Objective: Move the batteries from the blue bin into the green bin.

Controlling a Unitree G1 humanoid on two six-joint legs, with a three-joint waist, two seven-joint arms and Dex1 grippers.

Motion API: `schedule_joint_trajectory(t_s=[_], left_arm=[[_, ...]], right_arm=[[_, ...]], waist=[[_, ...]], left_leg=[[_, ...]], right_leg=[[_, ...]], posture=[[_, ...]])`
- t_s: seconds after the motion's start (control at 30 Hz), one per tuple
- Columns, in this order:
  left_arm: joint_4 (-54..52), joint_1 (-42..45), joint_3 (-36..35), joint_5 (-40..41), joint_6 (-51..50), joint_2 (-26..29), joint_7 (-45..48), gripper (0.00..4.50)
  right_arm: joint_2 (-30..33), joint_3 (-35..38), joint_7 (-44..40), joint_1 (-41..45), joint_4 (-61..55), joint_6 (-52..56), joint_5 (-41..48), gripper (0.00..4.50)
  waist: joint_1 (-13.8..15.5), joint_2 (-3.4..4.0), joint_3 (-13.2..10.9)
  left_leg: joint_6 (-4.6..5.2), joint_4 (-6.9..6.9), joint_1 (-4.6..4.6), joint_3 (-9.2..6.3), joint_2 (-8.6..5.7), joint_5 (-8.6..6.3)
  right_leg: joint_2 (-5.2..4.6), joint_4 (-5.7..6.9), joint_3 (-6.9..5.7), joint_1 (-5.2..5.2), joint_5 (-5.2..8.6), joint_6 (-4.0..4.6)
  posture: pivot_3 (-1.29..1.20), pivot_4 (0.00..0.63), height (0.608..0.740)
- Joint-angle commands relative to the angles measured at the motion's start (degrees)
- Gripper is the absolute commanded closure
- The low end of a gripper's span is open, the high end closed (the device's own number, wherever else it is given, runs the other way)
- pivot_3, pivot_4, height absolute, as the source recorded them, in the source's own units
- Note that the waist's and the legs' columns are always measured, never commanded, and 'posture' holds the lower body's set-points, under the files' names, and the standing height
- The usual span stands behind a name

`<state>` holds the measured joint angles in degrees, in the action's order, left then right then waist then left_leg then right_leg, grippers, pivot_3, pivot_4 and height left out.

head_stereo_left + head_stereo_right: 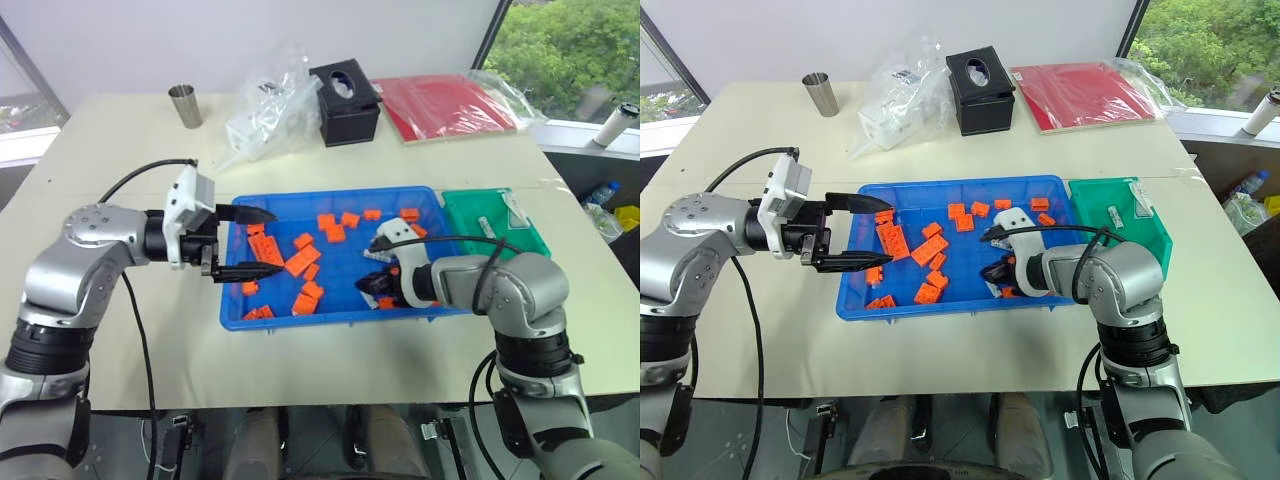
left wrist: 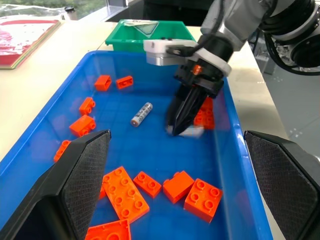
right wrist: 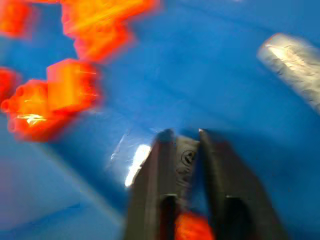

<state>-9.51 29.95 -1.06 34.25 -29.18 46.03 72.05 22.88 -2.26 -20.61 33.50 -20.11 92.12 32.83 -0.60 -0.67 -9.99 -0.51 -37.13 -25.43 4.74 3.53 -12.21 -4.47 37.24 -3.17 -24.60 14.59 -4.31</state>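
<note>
**Early in the transfer, batteries left in the tray**

Nearest: bare table (image 1: 300, 370) along the front edge, roomy for both arms. Just beyond, the near rim of the blue bin (image 1: 330, 320), low but enough to catch a fingertip dragged outward.

Inside at the tray's right near corner: right gripper (image 2: 177, 127) tipped down to the floor, fingers pressed together over a pale blurred sliver. Cannot tell whether that sliver is pinched or merely beside the tips. Close by and lying free on bare blue: one battery (image 2: 141, 114), apart from the gripper, with open floor all round. Judged not yet moved.

Over the tray's left end: left gripper (image 1: 277, 241) pointing across, fingers spread wide, holding nothing, above a scatter of orange blocks (image 1: 302, 260) (the thicker clutter sits on this side).

Touching the tray's right end: green bin (image 1: 480, 195), holding a small pale piece (image 1: 487, 227), possibly a battery already delivered, too small to tell. Short carry over two adjoining rims, so lift needed before swinging right.

Farthest: tissue box (image 1: 347, 100), steel cup (image 1: 185, 105), red folder (image 1: 445, 105), all well clear.
</note>
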Motion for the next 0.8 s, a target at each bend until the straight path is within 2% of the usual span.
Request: schedule_joint_trajectory(t_s=[0.03, 0.33, 0.47, 0.6, 0.73, 0.8], left_arm=[[-0.3, 1.3, -1.7, -0.1, 1.0, 0.7, -0.1, 0.00], [1.7, 2.6, -0.4, -0.8, 2.5, -0.8, 0.2, 0.00], [2.4, 3.1, 0.1, -1.3, 3.1, -1.6, 0.7, 0.00], [2.7, 3.2, 0.4, -1.8, 3.7, -2.2, 1.1, 0.00], [3.0, 2.9, 0.3, -1.9, 4.2, -2.6, 1.2, 0.00], [3.2, 2.8, 0.3, -2.0, 4.5, -2.6, 1.3, 0.00]], right_arm=[[1.6, 0.5, 0.5, 0.6, -0.7, 0.4, 1.6, 4.46], [4.4, 3.5, 0.1, 5.6, 0.1, 0.4, 4.1, 4.46], [7.8, 6.5, -2.0, 12.2, 1.6, 0.4, 5.3, 4.46], [17.6, 8.4, -4.3, 17.6, 8.6, -3.3, 1.9, 4.46], [31.4, 7.2, -9.5, 14.6, 15.2, -12.1, -2.4, 4.46], [34.6, 6.8, -11.1, 12.6, 17.0, -15.0, -3.7, 4.46]], waist=[[0.1, 0.00, 0.0], [0.1, 0.00, 0.0], [-0.1, 0.03, 0.0], [0.2, 0.04, 0.0], [0.8, 0.02, 0.0], [0.9, 0.02, 0.0]], left_leg=[[0.00, 0.00, 0.00, 0.01, -0.02, 0.00], [0.00, -0.01, -0.01, 0.01, -0.03, 0.00], [0.01, 0.00, -0.02, 0.02, -0.03, 0.00], [0.01, 0.01, -0.03, 0.03, -0.03, 0.00], [0.05, 0.04, -0.07, 0.07, -0.09, -0.03], [0.06, 0.04, -0.06, 0.10, -0.11, -0.04]], right_leg=[[-0.03, -0.01, 0.00, 0.00, 0.00, 0.00], [-0.04, -0.04, 0.00, 0.01, 0.00, -0.01], [-0.03, -0.04, 0.00, 0.00, 0.00, -0.01], [-0.03, -0.04, 0.00, -0.03, 0.00, 0.00], [-0.09, -0.17, 0.01, -0.02, 0.00, 0.00], [-0.12, -0.18, 0.02, -0.02, 0.00, -0.01]], posture=[[0.00, 0.150, 0.736], [0.00, 0.150, 0.736], [0.00, 0.150, 0.736], [0.00, 0.150, 0.736], [0.00, 0.150, 0.736], [0.00, 0.150, 0.736]])
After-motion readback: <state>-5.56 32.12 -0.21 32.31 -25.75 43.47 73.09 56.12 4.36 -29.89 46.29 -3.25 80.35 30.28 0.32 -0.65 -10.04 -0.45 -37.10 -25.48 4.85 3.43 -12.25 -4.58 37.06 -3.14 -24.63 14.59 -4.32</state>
